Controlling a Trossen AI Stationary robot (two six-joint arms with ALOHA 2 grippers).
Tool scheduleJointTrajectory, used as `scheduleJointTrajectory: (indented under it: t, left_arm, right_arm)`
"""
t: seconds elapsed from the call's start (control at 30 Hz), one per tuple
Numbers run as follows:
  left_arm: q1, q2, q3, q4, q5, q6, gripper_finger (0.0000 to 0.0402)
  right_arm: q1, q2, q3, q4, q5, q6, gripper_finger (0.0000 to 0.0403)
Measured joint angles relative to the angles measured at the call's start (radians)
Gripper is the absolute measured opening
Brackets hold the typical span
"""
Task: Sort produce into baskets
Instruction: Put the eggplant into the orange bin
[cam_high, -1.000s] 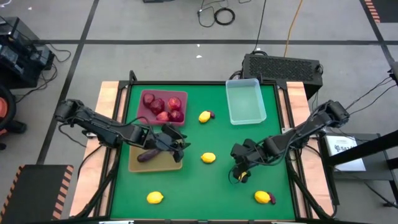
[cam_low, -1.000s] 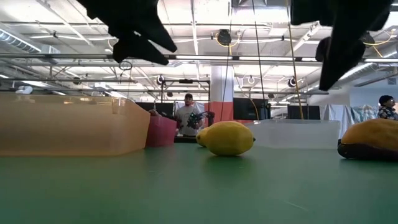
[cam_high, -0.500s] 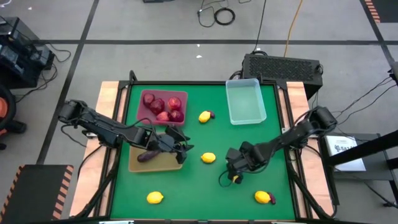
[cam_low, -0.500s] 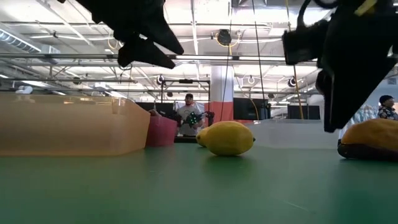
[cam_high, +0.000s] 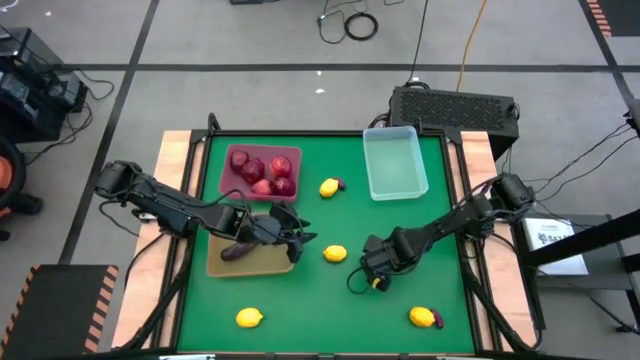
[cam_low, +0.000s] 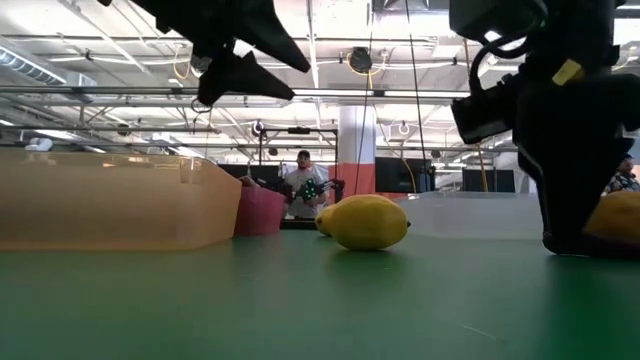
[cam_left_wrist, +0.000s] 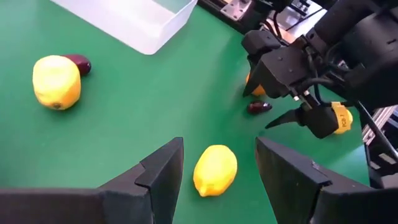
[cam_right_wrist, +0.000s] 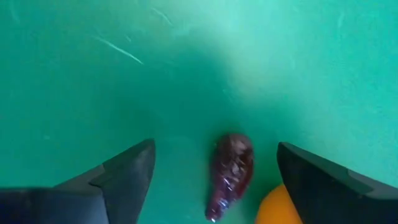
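Note:
My left gripper (cam_high: 300, 240) is open above the table's middle. In the left wrist view (cam_left_wrist: 219, 152) its fingers stand on either side of a yellow lemon (cam_left_wrist: 216, 169) that lies on the green table (cam_high: 335, 254). My right gripper (cam_high: 364, 277) is open and low over the table. In the right wrist view (cam_right_wrist: 214, 152) it is over a small dark purple eggplant (cam_right_wrist: 230, 171), which lies beside an orange fruit (cam_right_wrist: 280, 208). The maroon tray (cam_high: 290, 153) holds several red fruits. The tan tray (cam_high: 262, 266) holds one eggplant (cam_high: 237, 251). The clear bin (cam_high: 395, 163) stands at the far right.
More lemons lie on the table: one with a small dark piece beside it near the trays (cam_high: 328, 187), one at the near left (cam_high: 249, 318), one with a dark piece at the near right (cam_high: 424, 318). People stand in the room behind (cam_low: 303, 185).
My right gripper has gone toward the table's left edge and down, close to the table by the orange fruit and small eggplant. My left gripper has gone a little toward the table's right edge, toward the middle lemon. Both stay open.

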Motion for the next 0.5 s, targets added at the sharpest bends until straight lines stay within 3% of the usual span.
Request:
scheduleJointTrajectory:
  t: [0.37, 0.5]
  left_arm:
    - [-0.001, 0.000, 0.000, 0.001, 0.013, -0.093, 0.0205]
    - [-0.010, 0.000, 0.000, 0.001, 0.013, -0.095, 0.0205]
  right_arm:
    - [-0.003, 0.016, 0.000, -0.035, -0.003, -0.074, 0.0269]
    - [-0.014, 0.038, 0.000, -0.020, -0.064, -0.094, 0.0237]
